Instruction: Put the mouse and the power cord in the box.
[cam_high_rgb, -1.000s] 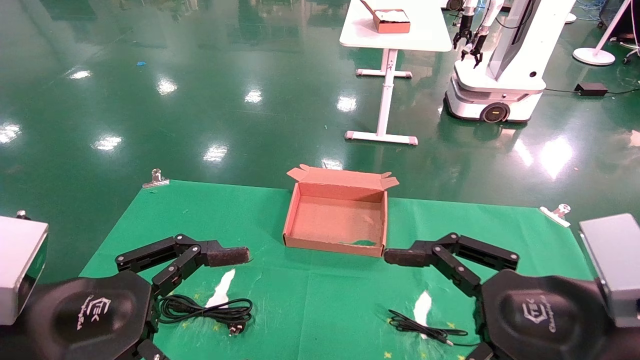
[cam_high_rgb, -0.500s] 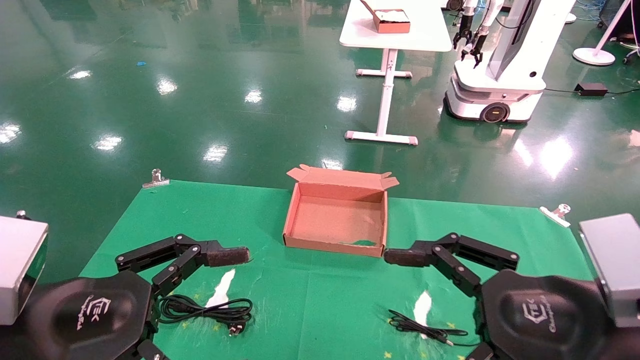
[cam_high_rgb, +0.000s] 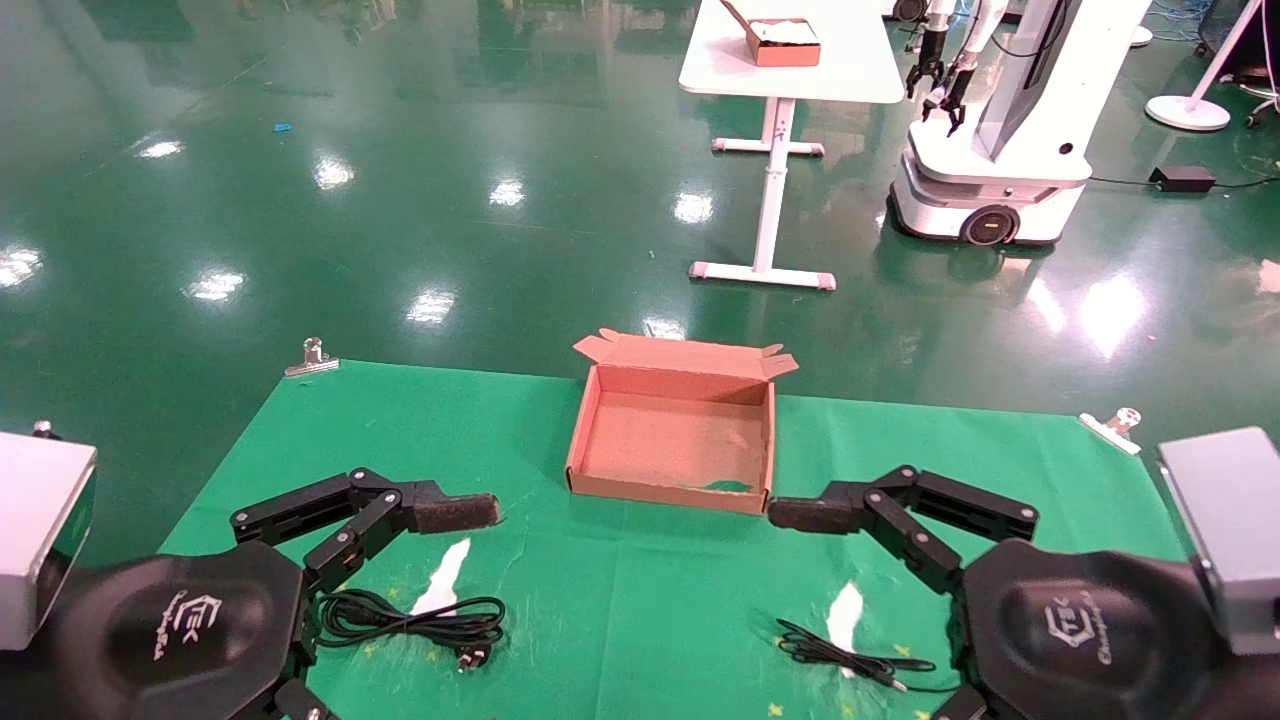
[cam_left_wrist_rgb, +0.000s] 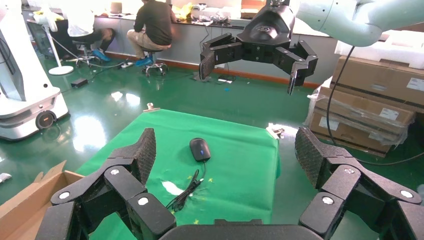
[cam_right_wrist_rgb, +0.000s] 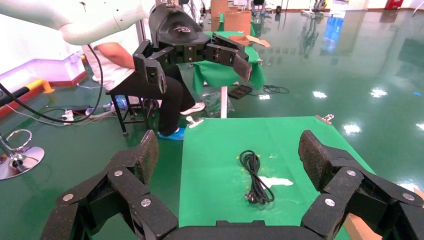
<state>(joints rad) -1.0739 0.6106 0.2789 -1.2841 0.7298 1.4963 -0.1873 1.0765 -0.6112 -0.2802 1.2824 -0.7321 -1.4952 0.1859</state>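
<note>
The shallow brown cardboard box (cam_high_rgb: 672, 448) sits empty at the middle of the far edge of the green cloth-covered table (cam_high_rgb: 620, 610). The thick black looped power cord (cam_high_rgb: 415, 620) lies near the front edge, its long axis across the table, just beside and below the left gripper (cam_high_rgb: 440, 512), whose fingers are spread wide. The small black oval mouse (cam_left_wrist_rgb: 200, 149), hidden in the head view, rests toward the right end under the equally spread right gripper (cam_high_rgb: 800, 514), with its thin cable (cam_high_rgb: 850, 658) trailing boxward, so each arm is nearest its own item.
</note>
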